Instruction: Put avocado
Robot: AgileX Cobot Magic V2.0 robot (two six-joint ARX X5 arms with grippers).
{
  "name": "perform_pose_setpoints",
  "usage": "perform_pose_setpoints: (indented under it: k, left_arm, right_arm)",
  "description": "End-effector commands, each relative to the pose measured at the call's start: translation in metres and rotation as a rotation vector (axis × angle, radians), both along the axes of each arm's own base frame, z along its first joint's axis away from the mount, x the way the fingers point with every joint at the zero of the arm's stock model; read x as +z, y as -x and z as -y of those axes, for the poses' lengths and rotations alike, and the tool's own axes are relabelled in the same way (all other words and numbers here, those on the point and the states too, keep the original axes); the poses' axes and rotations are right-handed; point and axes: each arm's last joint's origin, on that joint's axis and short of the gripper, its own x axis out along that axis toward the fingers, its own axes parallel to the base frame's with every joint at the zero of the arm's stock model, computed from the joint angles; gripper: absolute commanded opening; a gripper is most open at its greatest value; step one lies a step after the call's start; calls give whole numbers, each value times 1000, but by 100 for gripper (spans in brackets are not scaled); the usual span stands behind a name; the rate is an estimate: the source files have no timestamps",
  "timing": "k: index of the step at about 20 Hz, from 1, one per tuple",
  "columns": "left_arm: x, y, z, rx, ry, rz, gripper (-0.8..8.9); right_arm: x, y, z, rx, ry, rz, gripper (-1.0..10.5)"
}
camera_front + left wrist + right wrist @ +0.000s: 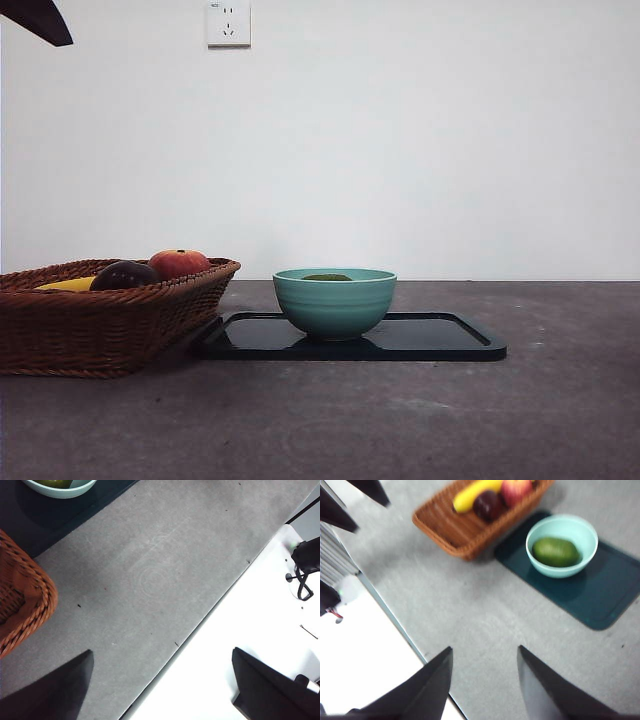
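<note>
The dull green avocado lies inside the teal bowl, which stands on a dark tray. In the front view only the avocado's top shows above the bowl's rim. My right gripper is open and empty, high above the table and well away from the bowl. My left gripper is open and empty, over the table's edge, with the bowl far off.
A wicker basket stands just left of the tray and holds a yellow fruit, a dark purple fruit and a red apple. A black arm tip shows at the top left corner.
</note>
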Motion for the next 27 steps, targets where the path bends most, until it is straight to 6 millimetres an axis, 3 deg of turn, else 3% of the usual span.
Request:
perform_pose_setpoints:
  k: [1,8,9,11,12,27]
  left_arm:
    - [4,-2,3,-15,9,17,433]
    - [4,-2,3,-15,11,21,401]
    - [4,-2,3,-15,11,22,317]
    - [4,-2,3,-15,13,25,59]
    - [4,-3,3,-13,15,27,10]
    - [4,-3,3,-12,17,30,9]
  right_arm:
    - [3,1,0,4,-18,9,208]
    - [3,1,-3,84,-60,-38,208]
    - [2,1,-4,84,-59,-41,179]
    - [2,1,-4,94,-63,-48,4]
    - [2,1,-4,109,-66,-53,8]
    - [2,2,-4,126,-75,-54,8]
